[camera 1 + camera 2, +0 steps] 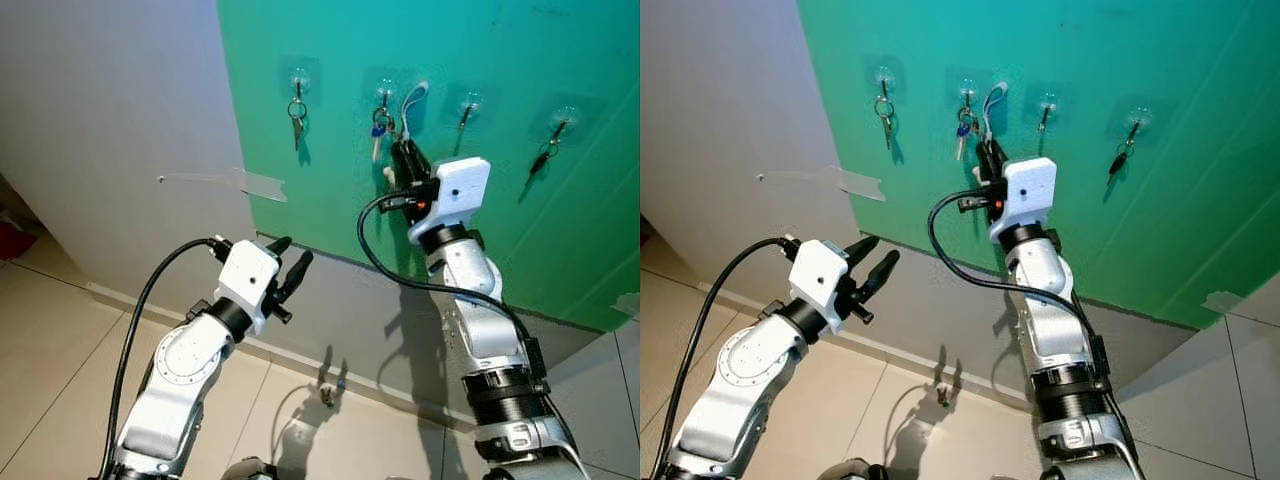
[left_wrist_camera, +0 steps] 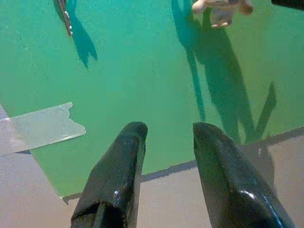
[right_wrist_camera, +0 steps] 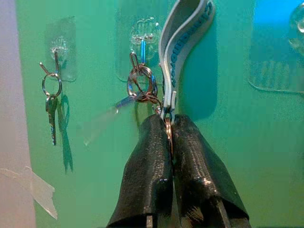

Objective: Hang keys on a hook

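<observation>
The right gripper [image 3: 167, 124] pinches the grey-and-blue strapped key bunch [image 3: 142, 88], its ring just beside the clear adhesive hook [image 3: 142, 45]; the left gripper [image 1: 290, 262], fingers spread, hangs well apart.

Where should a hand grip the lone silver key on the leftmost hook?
On the silver key's flat blade, below its ring. Approach from the front, fingers either side of the blade: it hangs straight down against the green wall with nothing beside it.

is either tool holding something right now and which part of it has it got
The right tool pinches the key bunch at the base of its grey strap, beside the rings. The left tool is open, holding nothing.
</observation>
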Available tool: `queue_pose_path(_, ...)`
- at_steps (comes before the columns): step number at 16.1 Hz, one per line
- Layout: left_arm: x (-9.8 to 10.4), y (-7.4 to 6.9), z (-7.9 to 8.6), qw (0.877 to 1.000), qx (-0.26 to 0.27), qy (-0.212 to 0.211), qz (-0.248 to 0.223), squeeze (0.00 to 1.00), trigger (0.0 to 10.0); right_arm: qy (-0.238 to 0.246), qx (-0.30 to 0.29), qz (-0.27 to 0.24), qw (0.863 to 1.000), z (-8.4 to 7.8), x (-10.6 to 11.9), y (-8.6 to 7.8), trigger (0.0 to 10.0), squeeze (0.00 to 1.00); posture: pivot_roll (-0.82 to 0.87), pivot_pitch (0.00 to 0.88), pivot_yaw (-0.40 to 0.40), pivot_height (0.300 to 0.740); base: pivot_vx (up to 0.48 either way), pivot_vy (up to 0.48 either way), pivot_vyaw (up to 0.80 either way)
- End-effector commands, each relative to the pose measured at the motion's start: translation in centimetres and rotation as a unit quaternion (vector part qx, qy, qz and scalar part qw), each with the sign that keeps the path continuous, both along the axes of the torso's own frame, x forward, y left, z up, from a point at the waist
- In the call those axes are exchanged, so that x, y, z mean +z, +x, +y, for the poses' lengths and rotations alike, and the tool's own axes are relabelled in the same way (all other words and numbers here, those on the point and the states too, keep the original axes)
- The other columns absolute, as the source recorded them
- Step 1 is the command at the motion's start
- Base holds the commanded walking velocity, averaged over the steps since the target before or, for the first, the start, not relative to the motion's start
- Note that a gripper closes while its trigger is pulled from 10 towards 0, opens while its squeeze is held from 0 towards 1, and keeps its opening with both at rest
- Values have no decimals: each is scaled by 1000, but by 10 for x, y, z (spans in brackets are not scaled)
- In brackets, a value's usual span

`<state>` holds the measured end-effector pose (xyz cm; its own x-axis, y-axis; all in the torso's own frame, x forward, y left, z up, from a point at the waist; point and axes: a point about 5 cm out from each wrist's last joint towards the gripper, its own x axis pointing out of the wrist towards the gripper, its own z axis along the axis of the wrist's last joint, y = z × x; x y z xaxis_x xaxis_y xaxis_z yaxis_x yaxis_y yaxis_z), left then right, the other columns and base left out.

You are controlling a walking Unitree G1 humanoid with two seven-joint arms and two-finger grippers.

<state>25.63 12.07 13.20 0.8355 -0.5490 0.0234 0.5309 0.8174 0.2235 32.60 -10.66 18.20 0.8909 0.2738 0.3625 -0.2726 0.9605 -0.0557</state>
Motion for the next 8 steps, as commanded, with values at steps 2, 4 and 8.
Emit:
queue_pose_path(2, 11, 3, -5, 999, -9, -20, -26, 0, 10000, 5, 0, 8, 1000, 0, -1, -2, 10000, 0, -54, 41, 1, 740, 0, 0, 0)
queue_pose_path(4, 17, 4, -5, 999, -8, -37, -40, 0, 10000, 8, 5, 15, 1000, 1, -1, -3, 10000, 0, -55, 39, 3, 740, 0, 0, 0)
queue_pose_path(8, 20, 5, -4, 998, -3, -42, -49, 0, 10000, 23, 22, 21, 999, 5, -1, -4, 10000, 90, -53, 38, 2, 740, 0, 0, 0)
